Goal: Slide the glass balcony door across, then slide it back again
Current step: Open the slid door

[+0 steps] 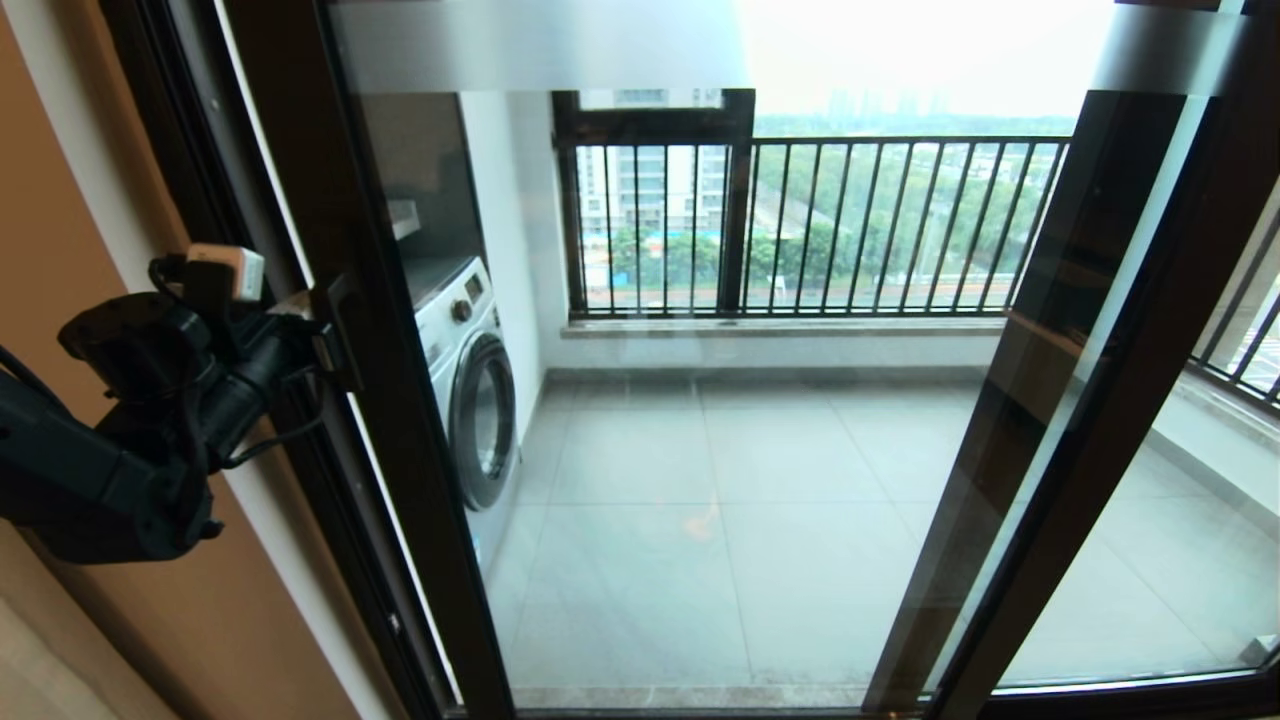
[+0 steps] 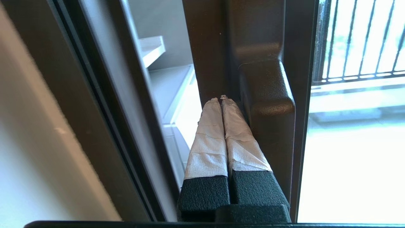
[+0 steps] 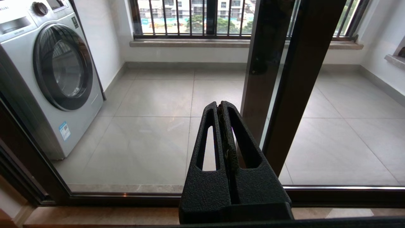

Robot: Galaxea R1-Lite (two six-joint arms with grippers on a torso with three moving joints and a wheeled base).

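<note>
From the head view, the glass balcony door (image 1: 640,400) fills the middle, a tall clear pane in a thin dark frame with a frosted strip along the top. Its left edge sits close to the door post by the orange wall (image 1: 60,250). The left gripper (image 1: 325,335) is up at the door's black handle (image 1: 340,330) on that left edge. Through the glass I see a washing machine (image 1: 475,400), a grey tiled floor and a railing (image 1: 800,225).

In the left wrist view, the left gripper (image 2: 223,98) has its two taped fingers (image 2: 208,142) pressed together, tucked right beside the handle (image 2: 269,110) and touching it.

In the right wrist view, the right gripper (image 3: 221,106) hangs low before the glass with its fingers together, holding nothing. A second dark-framed panel (image 3: 297,79) overlaps the door there.
</note>
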